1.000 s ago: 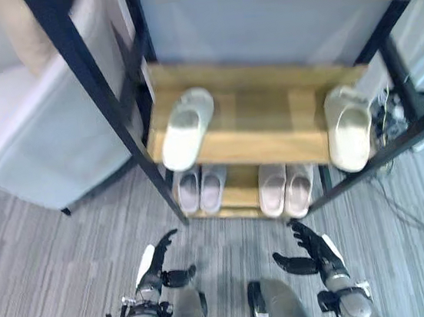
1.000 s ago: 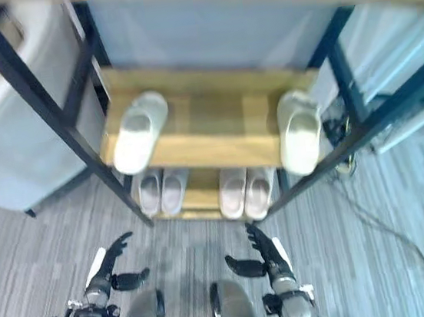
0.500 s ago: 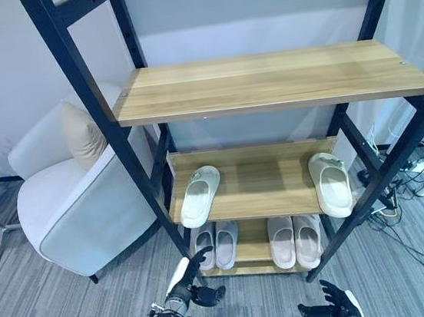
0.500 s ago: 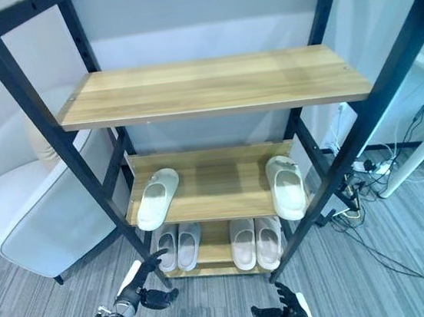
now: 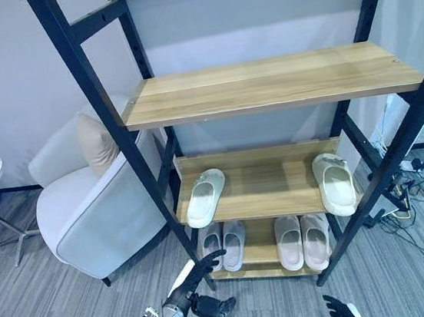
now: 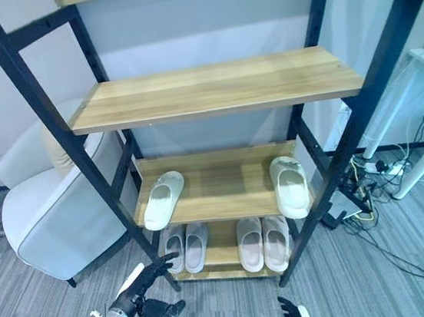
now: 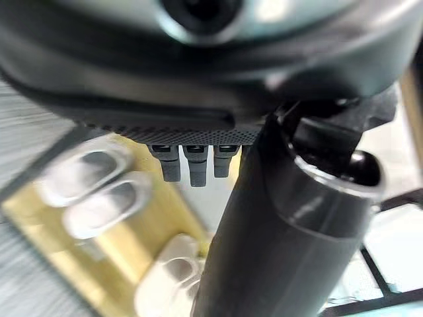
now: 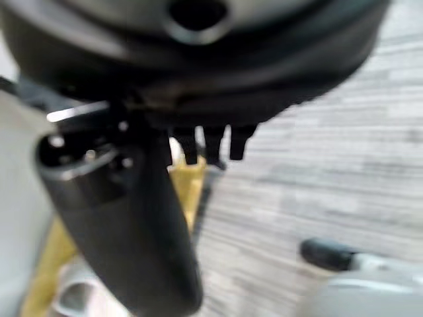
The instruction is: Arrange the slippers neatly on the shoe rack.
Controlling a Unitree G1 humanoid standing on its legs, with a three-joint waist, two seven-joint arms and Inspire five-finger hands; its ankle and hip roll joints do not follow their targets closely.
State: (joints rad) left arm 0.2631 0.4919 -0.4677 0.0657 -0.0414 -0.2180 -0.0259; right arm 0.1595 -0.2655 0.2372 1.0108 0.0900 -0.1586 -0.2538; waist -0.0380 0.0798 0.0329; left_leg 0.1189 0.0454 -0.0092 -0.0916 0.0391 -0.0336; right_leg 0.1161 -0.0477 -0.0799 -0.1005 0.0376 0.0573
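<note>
Even, bright indoor light from above; no glare. Soft shadow under middle shelf (image 5: 264, 82) falls on back wall (image 5: 240, 8). Bottom-tier slippers (image 6: 184, 247) sit in dimmer shade. Head views crisp; frame uprights (image 5: 117, 139) splay outward toward edges. Wrist views: left hand (image 7: 284, 218) and right hand (image 8: 125, 224) out of focus, background smeared.

black-framed shoe rack (image 5: 280, 80) with wooden shelves, one cream slipper (image 5: 205, 196) angled at middle shelf's left front, another cream slipper (image 5: 336, 183) at its right front edge, two pale pairs (image 5: 263, 243) side by side on bottom shelf
</note>
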